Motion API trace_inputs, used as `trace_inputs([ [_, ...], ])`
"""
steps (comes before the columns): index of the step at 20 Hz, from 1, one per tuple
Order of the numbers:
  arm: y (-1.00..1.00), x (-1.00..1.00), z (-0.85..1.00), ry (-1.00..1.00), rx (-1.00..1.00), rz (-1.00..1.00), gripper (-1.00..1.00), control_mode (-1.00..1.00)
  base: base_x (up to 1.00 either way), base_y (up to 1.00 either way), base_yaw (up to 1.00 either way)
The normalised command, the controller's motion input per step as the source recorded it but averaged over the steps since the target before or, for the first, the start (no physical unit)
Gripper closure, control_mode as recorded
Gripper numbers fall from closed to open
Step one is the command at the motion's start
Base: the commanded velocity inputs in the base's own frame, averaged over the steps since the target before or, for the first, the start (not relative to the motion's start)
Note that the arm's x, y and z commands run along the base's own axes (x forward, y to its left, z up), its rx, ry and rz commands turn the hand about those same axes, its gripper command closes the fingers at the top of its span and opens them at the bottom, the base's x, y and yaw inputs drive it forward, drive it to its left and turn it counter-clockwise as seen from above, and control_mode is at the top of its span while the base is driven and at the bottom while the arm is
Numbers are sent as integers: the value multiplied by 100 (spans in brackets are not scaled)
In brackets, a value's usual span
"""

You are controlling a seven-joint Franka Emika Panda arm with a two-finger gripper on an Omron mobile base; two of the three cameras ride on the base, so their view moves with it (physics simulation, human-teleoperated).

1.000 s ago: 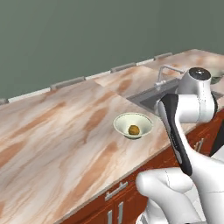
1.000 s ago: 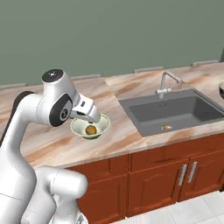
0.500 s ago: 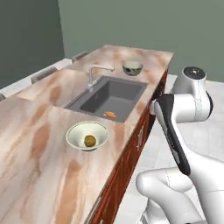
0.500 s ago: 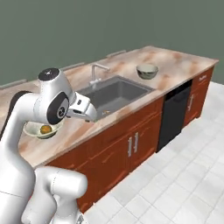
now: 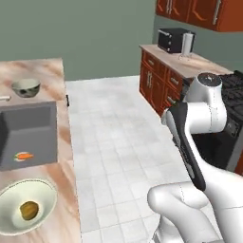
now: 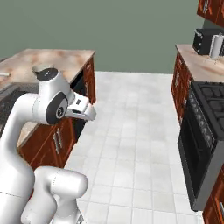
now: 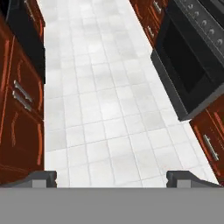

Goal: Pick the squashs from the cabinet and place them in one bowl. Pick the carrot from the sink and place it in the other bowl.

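Left base view gives us the island tabletop [image 5: 57, 71] along the left edge, at about nine o'clock from the arm. At its near end, toward seven o'clock, we see the pale green-cream bowl [image 5: 9, 209] with one small brownish-olive squash [image 5: 29, 210] lying inside it, a little right of the bowl's middle. Just beyond the bowl lies the dark grey sink [image 5: 28, 133], and the carrot [image 5: 23, 155] rests on the basin floor near the sink's near edge, its orange body lying roughly crosswise. Farther along the tabletop, past the sink at about ten o'clock, stands the greyish bowl [image 5: 26, 88], well apart from the pale one.

Moving right, we cross the white tiled floor [image 5: 114, 142] to the robot's own arm, and beyond it, at about one o'clock, a second counter [image 5: 190, 64] carrying a black microwave [image 5: 173, 40]. Above it, at the top right corner, hang the red-brown wall cabinet doors [image 5: 199, 12] with a grey bar handle.

Right base view shows us the end effector [image 6: 89, 113] held out over the floor beside the island's wooden base, with a black stove [image 6: 205, 127] across the aisle at three o'clock.

Hand view shows us the two dark fingertips [image 7: 41, 178] standing far apart at the bottom corners, spread wide with nothing between them, looking down the aisle floor between the cabinets and the oven.
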Motion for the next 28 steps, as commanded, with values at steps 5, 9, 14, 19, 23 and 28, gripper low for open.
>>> trace_inputs([
  [5, 0, 0, 0, 0, 0, 0, -100, 100, 0, 4, -99],
  [9, 0, 0, 0, 0, 0, 0, -100, 100, 0, 4, -99],
  [14, 0, 0, 0, 0, 0, 0, -100, 100, 0, 4, -99],
  [19, 0, 0, 0, 0, 0, 0, -100, 100, 0, 4, -99],
  [23, 0, 0, 0, 0, 0, 0, -100, 100, 0, 4, -100],
  [28, 0, 0, 0, 0, 0, 0, -100, 100, 33, 3, -48],
])
